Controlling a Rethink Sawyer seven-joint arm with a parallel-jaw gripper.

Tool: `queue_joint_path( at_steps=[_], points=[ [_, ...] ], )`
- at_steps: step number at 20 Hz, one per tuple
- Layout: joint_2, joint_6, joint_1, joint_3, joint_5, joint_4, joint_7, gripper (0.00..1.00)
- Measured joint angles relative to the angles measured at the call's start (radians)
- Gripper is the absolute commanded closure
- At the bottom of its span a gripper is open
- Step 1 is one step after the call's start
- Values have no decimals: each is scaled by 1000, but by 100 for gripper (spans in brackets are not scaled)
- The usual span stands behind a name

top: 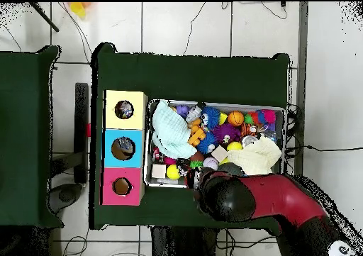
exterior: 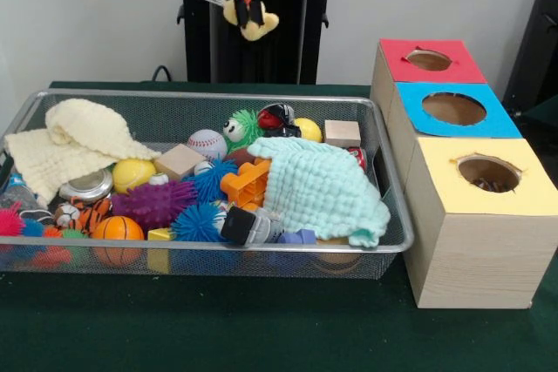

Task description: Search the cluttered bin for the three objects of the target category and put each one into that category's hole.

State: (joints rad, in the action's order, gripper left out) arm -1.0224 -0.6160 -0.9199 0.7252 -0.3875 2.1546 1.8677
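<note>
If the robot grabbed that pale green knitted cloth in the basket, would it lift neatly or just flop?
Probably flop: the green cloth lies draped and sagging over toys, so it looks soft. It seems light for its spread, being loose knit. One corner hangs against the basket wall and it covers blocks, so lifting it may snag or drag a toy along.

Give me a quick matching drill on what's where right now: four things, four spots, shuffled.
Things:
1. mint green cloth
2. cream cloth
3. yellow plush toy
4. yellow-topped box

Places, front view:
A. hanging from the pincer above the bin
B. nearest of the three boxes
C. bin's left end
D. bin's right half, over toys

Pairs: 1-D, 2-C, 3-A, 4-B
</note>
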Motion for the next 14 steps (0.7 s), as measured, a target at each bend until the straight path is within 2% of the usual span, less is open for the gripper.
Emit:
queue_joint_path(
  at_steps=[4,5,10,14],
  points=[
    [-32,-3,69,-7,37,0,0,100],
    [-44,-3,126,-17,51,0,0,100],
    [-62,-4,241,-47,79,0,6,100],
    [-84,-32,383,-93,108,-18,19,100]
  ],
)
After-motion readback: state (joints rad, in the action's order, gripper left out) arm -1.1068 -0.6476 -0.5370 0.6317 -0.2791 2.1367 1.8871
